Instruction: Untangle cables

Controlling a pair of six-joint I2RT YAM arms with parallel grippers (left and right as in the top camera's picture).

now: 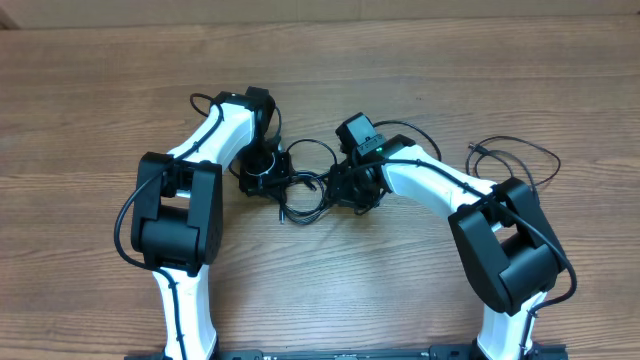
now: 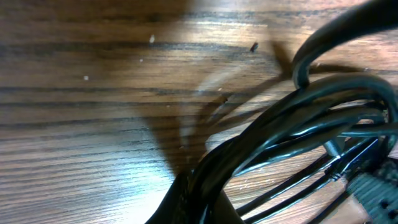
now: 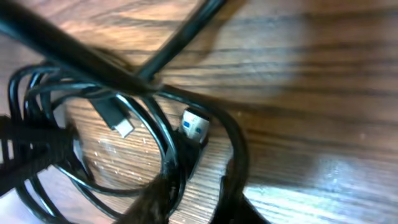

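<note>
A tangle of thin black cables (image 1: 300,187) lies on the wooden table between my two grippers. My left gripper (image 1: 262,172) sits at the tangle's left end. In the left wrist view its fingers (image 2: 199,202) are closed tight behind a bunch of cable strands (image 2: 292,118) that sweep up to the right. My right gripper (image 1: 355,187) is at the tangle's right end. In the right wrist view its fingers (image 3: 199,202) stand apart, with bare wood between them and cable loops (image 3: 165,134) running along both. Two plug ends show there, one black (image 3: 115,115) and one silvery (image 3: 194,126).
Another thin black cable (image 1: 515,155) lies in a loose loop on the table at the right, behind my right arm. The thicker black wires of the arms hang along both arms. The table's far edge (image 1: 320,22) runs across the top.
</note>
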